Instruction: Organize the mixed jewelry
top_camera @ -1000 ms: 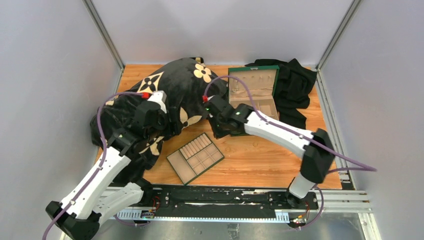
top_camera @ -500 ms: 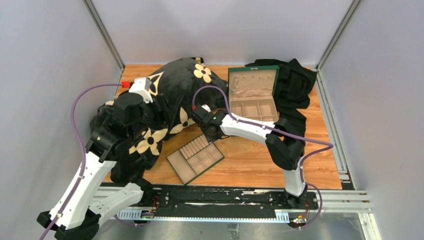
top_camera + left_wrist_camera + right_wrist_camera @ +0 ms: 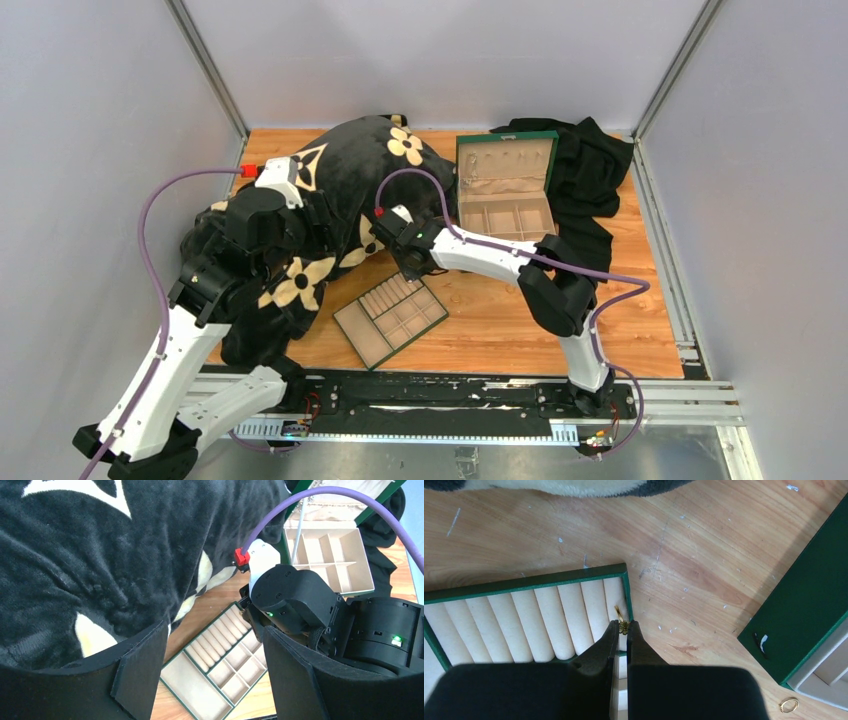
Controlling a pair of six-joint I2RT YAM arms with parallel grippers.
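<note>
The right gripper (image 3: 623, 627) is closed tight on a tiny gold-coloured piece (image 3: 622, 621) of the mixed jewelry, pinched at the very tips of its fingers. Directly beneath those tips is the far right end of the padded ring rolls (image 3: 544, 620) in the flat green tray (image 3: 529, 583), just inside the tray's corner. Whether the piece touches the padding cannot be told. Off to this gripper's right, well apart from it, a thin gold ring (image 3: 789, 705) lies loose on the wooden tabletop (image 3: 704, 555), just beside the wall of the green box (image 3: 804, 610).

The left gripper (image 3: 214, 629) hangs with its fingers (image 3: 142, 675) spread wide and nothing between them. Below and to its left spreads the black blanket with cream flowers (image 3: 100, 555). Seen through the gap between its fingers are the tray and, past it, the right arm's wrist.
</note>
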